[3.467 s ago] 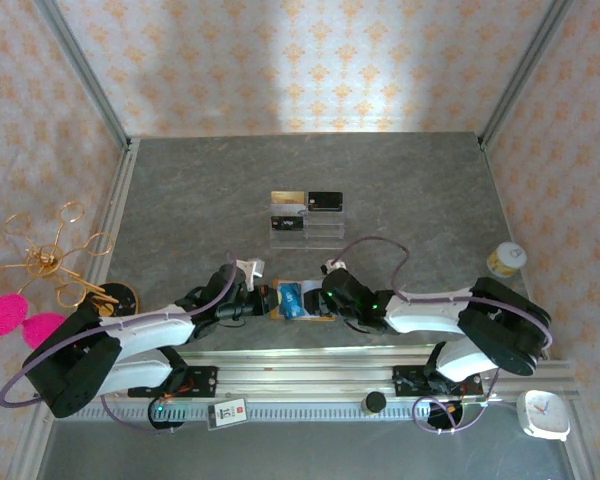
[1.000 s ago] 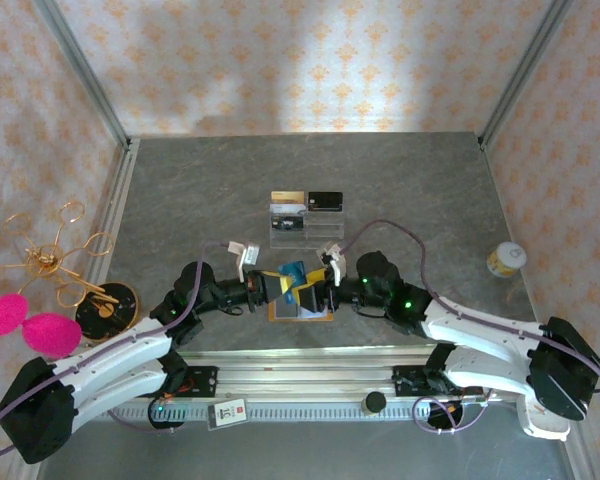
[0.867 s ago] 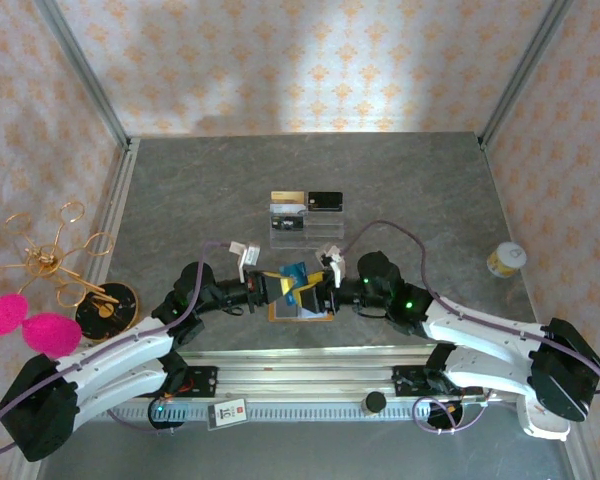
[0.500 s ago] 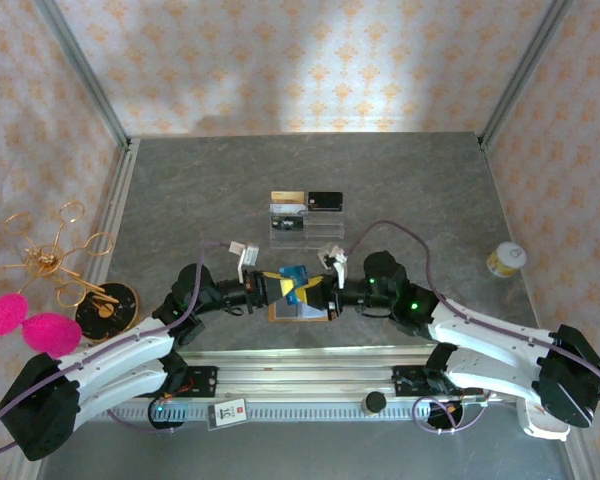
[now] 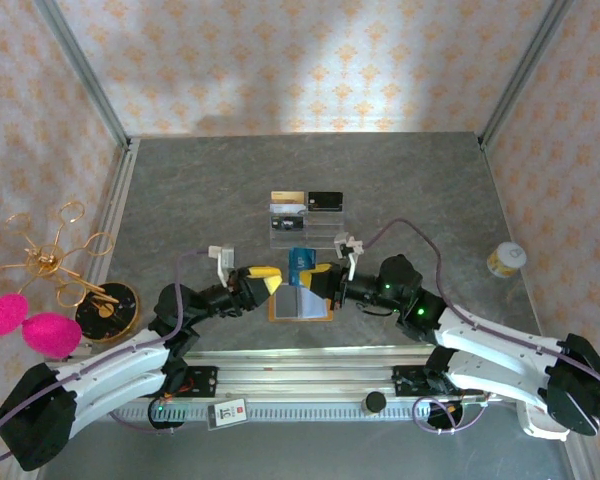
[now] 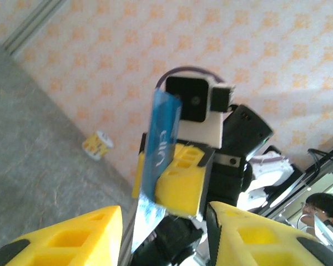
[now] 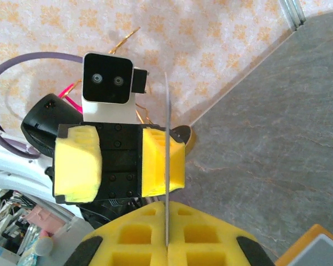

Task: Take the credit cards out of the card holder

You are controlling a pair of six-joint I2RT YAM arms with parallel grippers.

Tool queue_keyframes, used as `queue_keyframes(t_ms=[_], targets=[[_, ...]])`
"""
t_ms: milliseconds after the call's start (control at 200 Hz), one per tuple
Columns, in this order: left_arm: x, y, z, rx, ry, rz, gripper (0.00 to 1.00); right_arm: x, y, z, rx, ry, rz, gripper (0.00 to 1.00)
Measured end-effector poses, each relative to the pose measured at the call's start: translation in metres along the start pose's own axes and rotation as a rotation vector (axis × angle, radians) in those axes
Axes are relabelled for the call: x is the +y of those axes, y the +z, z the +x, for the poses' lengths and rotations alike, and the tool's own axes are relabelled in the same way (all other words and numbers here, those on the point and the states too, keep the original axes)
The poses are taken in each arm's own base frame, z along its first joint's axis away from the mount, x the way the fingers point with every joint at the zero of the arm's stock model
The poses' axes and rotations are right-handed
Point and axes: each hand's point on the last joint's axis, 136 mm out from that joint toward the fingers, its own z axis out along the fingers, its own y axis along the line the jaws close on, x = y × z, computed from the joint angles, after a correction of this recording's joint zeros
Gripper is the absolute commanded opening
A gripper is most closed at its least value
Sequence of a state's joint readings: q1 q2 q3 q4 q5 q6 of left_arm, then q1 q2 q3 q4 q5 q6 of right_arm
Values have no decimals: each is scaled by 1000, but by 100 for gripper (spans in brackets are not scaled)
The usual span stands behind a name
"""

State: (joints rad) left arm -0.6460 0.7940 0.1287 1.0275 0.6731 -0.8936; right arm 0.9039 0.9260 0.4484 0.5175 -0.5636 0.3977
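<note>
Top external: right end effector point(image 5: 319, 277) pinches blue credit card point(image 5: 301, 260) edgewise over card holder point(image 5: 300, 306); left end effector point(image 5: 267, 278) spread, open desk point(image 5: 190, 190) beyond.

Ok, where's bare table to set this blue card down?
Bare table lies right of the acrylic stand, out to the tub, and left of the stand toward the wall. Crowded: the near middle, where the left gripper and right gripper, pinching the blue card, flank the card holder.
</note>
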Motion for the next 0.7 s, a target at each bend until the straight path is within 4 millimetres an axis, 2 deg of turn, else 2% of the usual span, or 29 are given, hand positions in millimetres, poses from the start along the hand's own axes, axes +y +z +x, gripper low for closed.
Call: queue_keyframes(t_ms=[415,546,661,701], targets=[[9,8,-1,-9,-8,-3,44,10,4,-13,-54,45,-53,0],[7,11,-2,-14,-18,16,36,7,7,-10,-45,57,-50,0],[0,16,-4,-14,-28,47,24,4,9,-8,-35,72,-42,0],[0,18,-3,-11,-32,51,24,4,9,-8,-37,75,-43,0]])
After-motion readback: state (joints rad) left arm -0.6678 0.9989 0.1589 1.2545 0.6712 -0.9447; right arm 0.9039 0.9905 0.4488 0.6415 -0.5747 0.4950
